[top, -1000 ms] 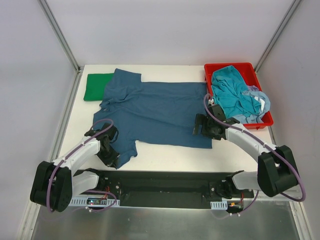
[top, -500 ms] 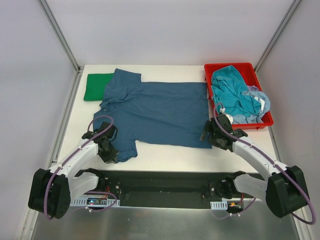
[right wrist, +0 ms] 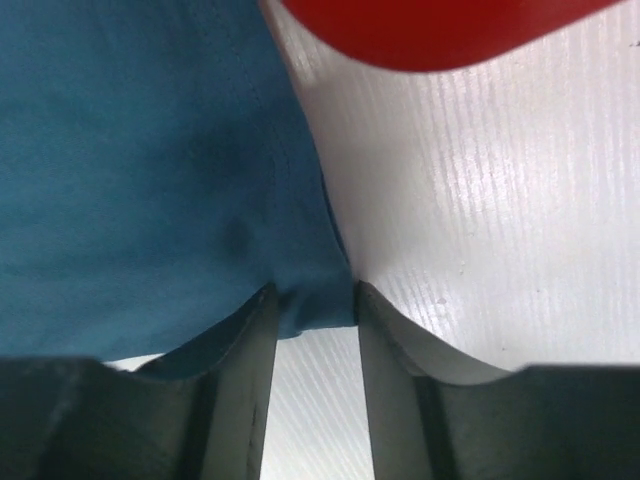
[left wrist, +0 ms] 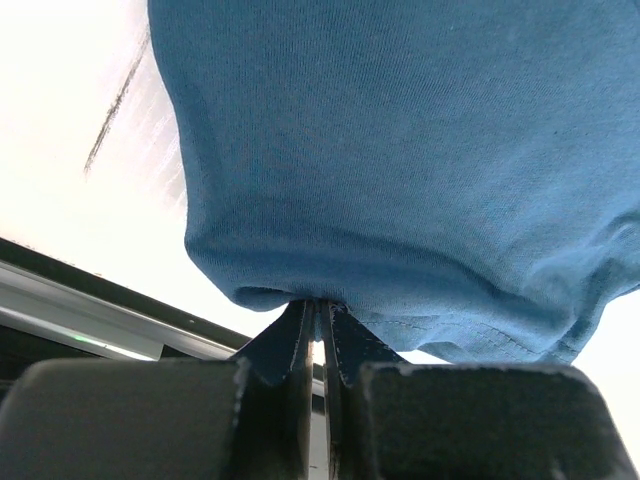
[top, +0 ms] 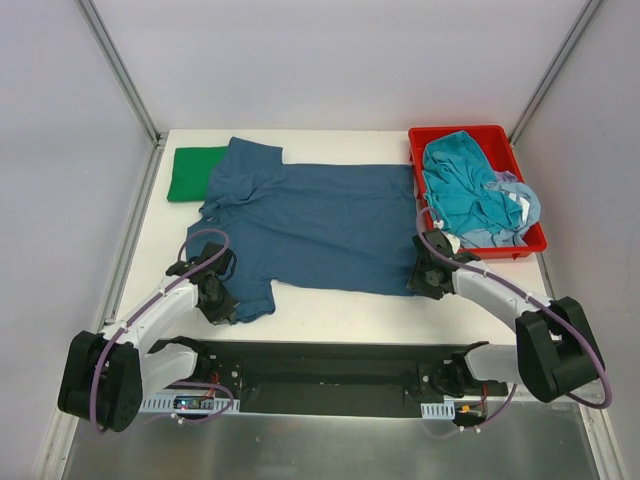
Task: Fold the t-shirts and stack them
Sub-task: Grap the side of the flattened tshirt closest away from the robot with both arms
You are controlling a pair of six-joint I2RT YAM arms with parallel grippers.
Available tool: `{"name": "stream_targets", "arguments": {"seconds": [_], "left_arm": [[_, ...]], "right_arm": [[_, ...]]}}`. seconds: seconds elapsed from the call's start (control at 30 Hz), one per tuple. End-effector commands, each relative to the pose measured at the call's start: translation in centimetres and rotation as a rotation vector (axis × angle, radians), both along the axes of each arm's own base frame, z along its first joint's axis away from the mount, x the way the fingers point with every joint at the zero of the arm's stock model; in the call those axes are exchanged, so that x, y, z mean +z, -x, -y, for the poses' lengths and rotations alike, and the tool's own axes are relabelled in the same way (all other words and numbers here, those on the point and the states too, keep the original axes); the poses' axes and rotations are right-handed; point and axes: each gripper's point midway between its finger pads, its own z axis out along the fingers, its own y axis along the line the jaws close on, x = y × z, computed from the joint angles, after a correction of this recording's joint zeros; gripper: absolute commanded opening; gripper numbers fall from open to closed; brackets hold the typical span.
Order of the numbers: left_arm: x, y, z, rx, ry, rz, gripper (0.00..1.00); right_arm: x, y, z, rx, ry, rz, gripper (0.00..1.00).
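A dark navy-blue t-shirt (top: 320, 220) lies spread flat across the white table. My left gripper (top: 218, 305) is at its near-left sleeve, shut on a fold of the blue cloth (left wrist: 400, 150), which bulges just above the pinched jaws (left wrist: 320, 305). My right gripper (top: 425, 275) sits at the shirt's near-right corner. In the right wrist view that corner (right wrist: 130, 150) lies between the two fingers (right wrist: 312, 300), which still stand apart with a gap. A bright green t-shirt (top: 195, 172) lies folded at the back left, partly under the navy one.
A red bin (top: 470, 132) at the back right holds a crumpled teal t-shirt (top: 460, 185) and a pale blue one (top: 515, 205). Its red edge (right wrist: 430, 30) shows just beyond the right fingers. The black base rail (top: 320, 375) runs along the table's near edge.
My right gripper has moved from the shirt's right edge down to its near-right corner, and its jaws have narrowed around that corner. The left gripper has barely moved and keeps its hold.
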Motion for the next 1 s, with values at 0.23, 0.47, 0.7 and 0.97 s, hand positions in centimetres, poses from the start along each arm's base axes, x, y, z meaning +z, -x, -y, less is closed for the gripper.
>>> {"name": "stream_targets", "arguments": {"seconds": [0.23,0.47,0.7,0.97], "left_arm": [[2.0,0.3,1.9,-0.012,0.113,0.020,0.00],[4.4,3.5,2.5,0.017,0.214,0.042,0.00],[7.0,6.5,1.6,0.025,0.227,0.075,0.00],[10.2,8.5,0.9,0.001,0.240,0.153,0.00]], "right_arm": [[0.1,0.1,-0.2,0.014,0.007,-0.052,0.02],[1.4,1.8,-1.0,0.110,-0.047,-0.089,0.00],[2.7,4.7,0.0,0.160,-0.036,-0.136,0.00],[2.8,7.7,0.4,0.197,-0.067,-0.163,0.00]]}}
